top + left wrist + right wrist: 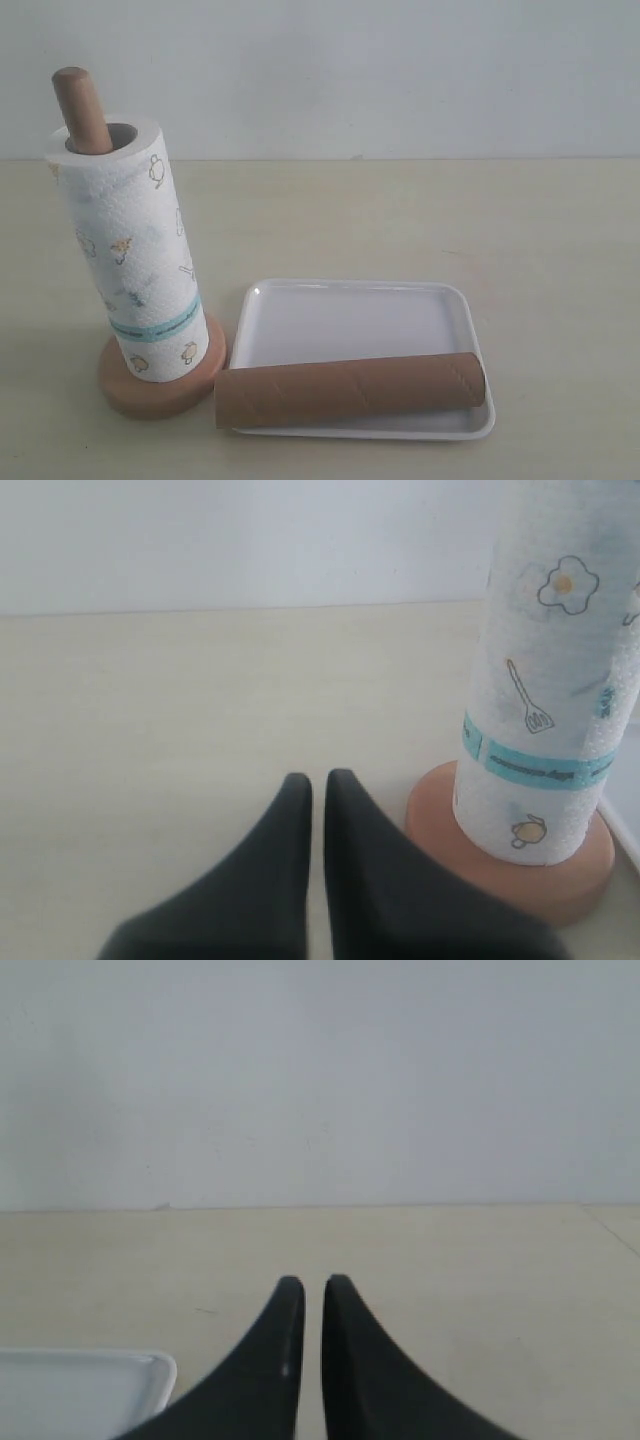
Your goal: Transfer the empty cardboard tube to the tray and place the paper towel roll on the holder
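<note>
Pale beige tabletop [420,220] runs back to a plain white wall. Above it the left gripper [318,780] is closed on nothing, its fingers almost touching, just beside the wooden holder [570,885]. This holder carries the paper towel roll [550,700] on its rod, toward the left edge of the tabletop. Also the right gripper [313,1282] is closed and empty, near a corner of the white tray [90,1375]. The empty cardboard tube [350,388] lies across the tray on the side toward the front edge, with one end over the rim.

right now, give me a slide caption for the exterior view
Paper towel roll seated on the holder; empty cardboard tube lying along the near edge of the tray.
</note>
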`<state>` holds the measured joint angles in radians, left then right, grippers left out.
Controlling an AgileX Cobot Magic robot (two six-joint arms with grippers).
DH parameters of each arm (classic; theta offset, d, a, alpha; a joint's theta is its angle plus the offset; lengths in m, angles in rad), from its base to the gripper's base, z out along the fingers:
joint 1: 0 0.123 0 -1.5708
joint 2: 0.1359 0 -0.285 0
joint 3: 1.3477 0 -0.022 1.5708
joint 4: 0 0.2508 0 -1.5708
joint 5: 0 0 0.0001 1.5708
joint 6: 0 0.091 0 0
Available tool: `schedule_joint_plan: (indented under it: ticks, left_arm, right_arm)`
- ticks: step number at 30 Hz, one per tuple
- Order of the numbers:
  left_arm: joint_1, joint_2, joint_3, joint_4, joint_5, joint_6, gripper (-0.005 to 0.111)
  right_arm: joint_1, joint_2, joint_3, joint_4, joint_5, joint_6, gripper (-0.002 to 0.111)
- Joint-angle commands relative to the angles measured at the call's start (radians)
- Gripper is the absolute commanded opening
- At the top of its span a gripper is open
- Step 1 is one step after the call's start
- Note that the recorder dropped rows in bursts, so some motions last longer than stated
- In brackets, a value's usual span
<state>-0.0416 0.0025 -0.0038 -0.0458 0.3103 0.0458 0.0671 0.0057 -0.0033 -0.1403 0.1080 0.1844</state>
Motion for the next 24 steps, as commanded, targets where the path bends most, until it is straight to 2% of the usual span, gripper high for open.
schedule_joint_plan:
  ticks: [1,6,14,24]
  left_arm:
    - [0.002,-0.003,0.004,0.000,-0.007,0.002,0.004]
    - [0.002,-0.003,0.004,0.000,-0.007,0.002,0.004]
    - [0.002,-0.003,0.004,0.000,-0.007,0.002,0.004]
    - [0.002,-0.003,0.004,0.000,-0.007,0.002,0.004]
  right_arm:
    - [-0.007,-0.006,0.003,0.000,0.087,-0.037,0.007]
    - [-0.007,-0.006,0.003,0.017,0.213,-0.044,0.007]
    - [-0.007,-0.006,0.003,0.135,0.214,-0.199,0.007]
    - [-0.007,-0.006,0.003,0.135,0.221,-0.193,0.007]
